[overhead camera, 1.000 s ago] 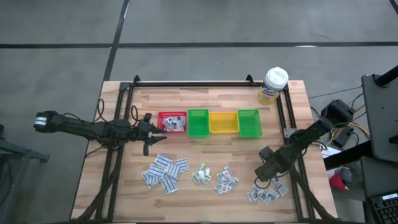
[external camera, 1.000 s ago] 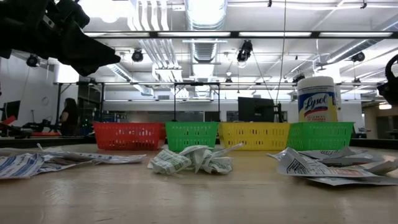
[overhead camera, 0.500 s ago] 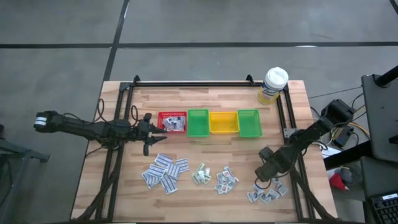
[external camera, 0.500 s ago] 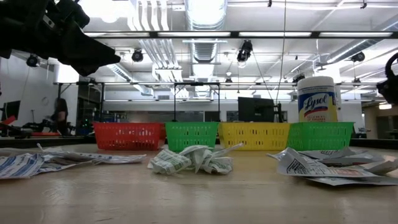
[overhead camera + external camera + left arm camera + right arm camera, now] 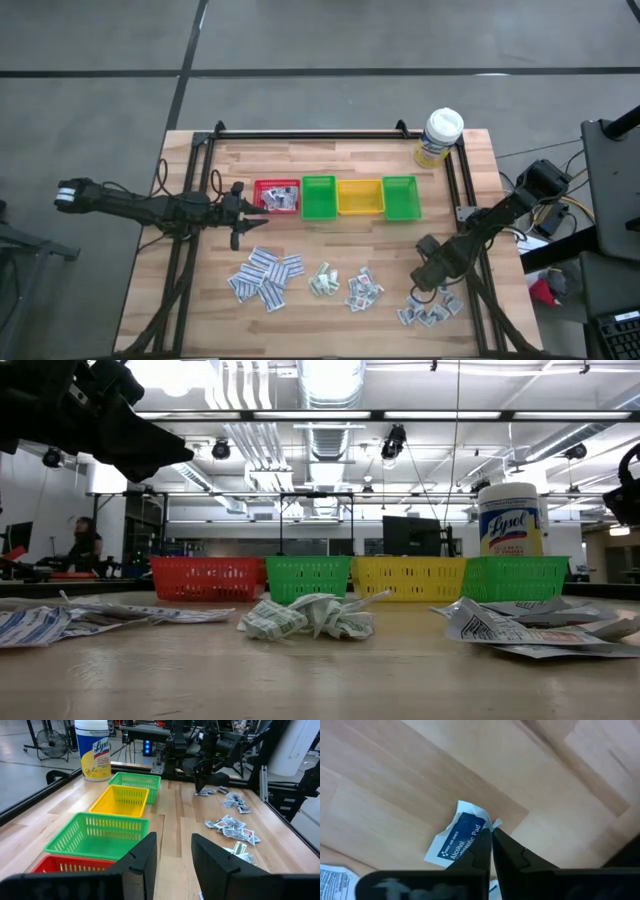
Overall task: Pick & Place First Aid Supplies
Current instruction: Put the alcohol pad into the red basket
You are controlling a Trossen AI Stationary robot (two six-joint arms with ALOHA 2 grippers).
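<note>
Packet: alcohol pad packet (image 5: pixel 459 842), white with a blue printed panel, lies flat on the tabletop (image 5: pixel 395 785) at the near right, by the rightmost pile of packets (image 5: pixel 428 310).
Long axis: runs diagonally, from the corner at the fingertips down and away alongside the fingers.
Right tool (image 5: pixel 492 836): clenched, fingertips meeting on the packet's upturned corner.
Packet against tool: its body spreads to one side of the fingers, only the corner between them.
Left tool (image 5: pixel 262 207): hovers beside the red bin (image 5: pixel 276 196), fingers (image 5: pixel 145 860) parted, holding nothing.

Packets (image 5: pixel 265 277) before bins (image 5: pixel 336 198); bottle (image 5: pixel 438 137) behind
</note>
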